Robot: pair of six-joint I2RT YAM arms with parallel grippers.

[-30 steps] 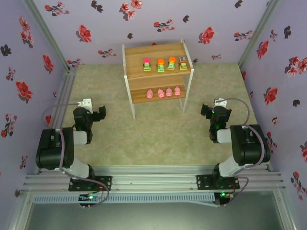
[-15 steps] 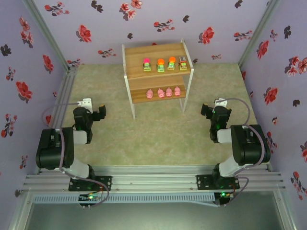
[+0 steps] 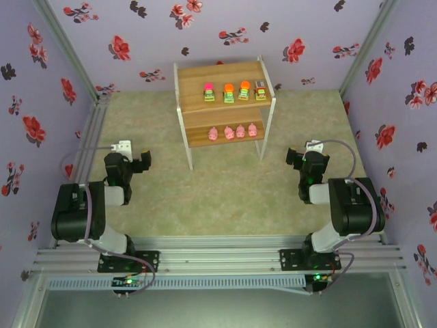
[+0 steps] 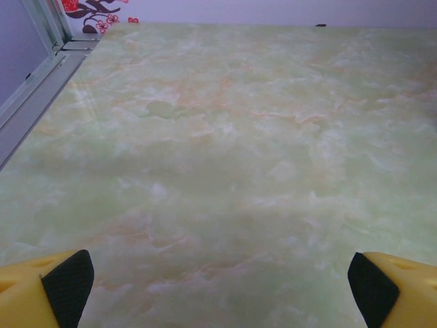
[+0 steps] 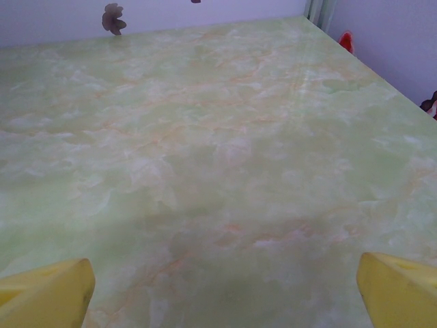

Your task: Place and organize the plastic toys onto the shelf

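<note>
1. Left gripper (image 3: pixel 140 161): jaws spread wide, holding nothing. It sits low over the mat (image 3: pixel 218 198) on the left side, with its arm folded back towards its base. In the wrist view its yellow fingertips (image 4: pixel 42 292) stand far apart with bare mat between them.
2. Right gripper (image 3: pixel 298 158): jaws likewise spread wide and holding nothing. It sits low over the mat on the right side, mirroring the left.
3. Shelf (image 3: pixel 218 72): stands at the far middle of the mat, ahead of both grippers and between them. It lies forward and to the right of the left gripper, and forward and to the left of the right gripper. Its boards run left to right. The right gripper looks slightly nearer its front leg, though the difference is small.
4. Blocky toys (image 3: pixel 229 91): four in a row on the top board, grouped towards the board's right part, with the left end empty.
5. Pigs (image 3: pixel 229 132): four in a row on the lower board, close together and directly below the blocky row.
6. Judgement: all eight toys stand on the shelf, sorted by kind with one kind per tier, so the task looks complete. Any further move would be a forward, inward reach that either arm could make about equally well.
</note>
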